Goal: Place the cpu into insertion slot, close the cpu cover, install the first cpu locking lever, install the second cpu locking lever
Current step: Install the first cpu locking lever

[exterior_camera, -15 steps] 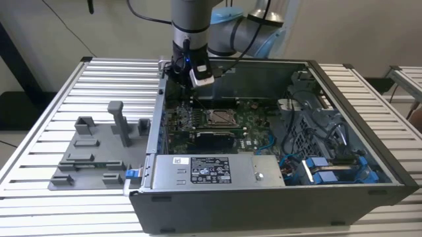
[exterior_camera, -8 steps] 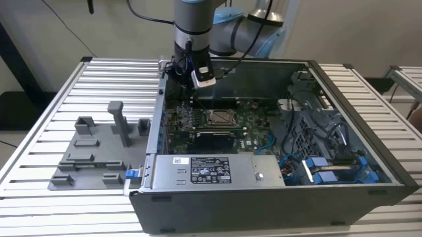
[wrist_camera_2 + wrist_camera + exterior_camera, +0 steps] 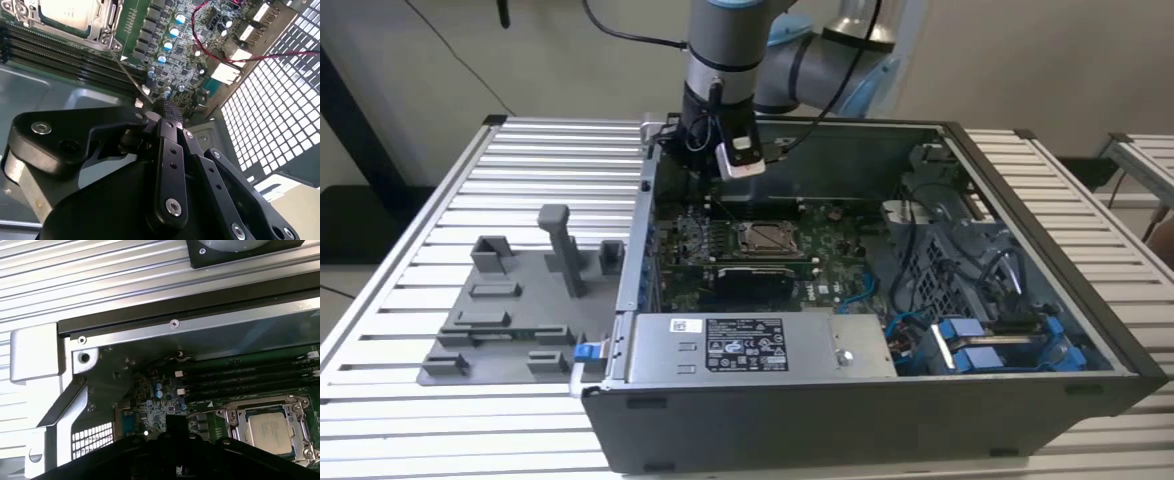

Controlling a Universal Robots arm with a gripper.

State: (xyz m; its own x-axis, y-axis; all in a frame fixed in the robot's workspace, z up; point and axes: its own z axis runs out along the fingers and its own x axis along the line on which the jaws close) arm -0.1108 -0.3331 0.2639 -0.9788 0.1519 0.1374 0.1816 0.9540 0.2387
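Presently, from the exterior view's left: grey fixture plate [image 3: 507, 310] on the slatted table [image 3: 440, 180]; gripper [image 3: 170, 107], fingers clenched together, empty, over the motherboard [image 3: 834, 262]; cpu [image 3: 761, 237] seated in its socket; cpu cover [image 3: 240, 427] lying flat around it.

My gripper [image 3: 170, 109] hangs inside the computer case [image 3: 854, 405] on the tabletop [image 3: 494, 170], just above the motherboard [image 3: 834, 255], the cpu [image 3: 270, 432] lying near it within the cpu cover [image 3: 239, 426], the fixture tray [image 3: 507, 325] well apart outside the case.
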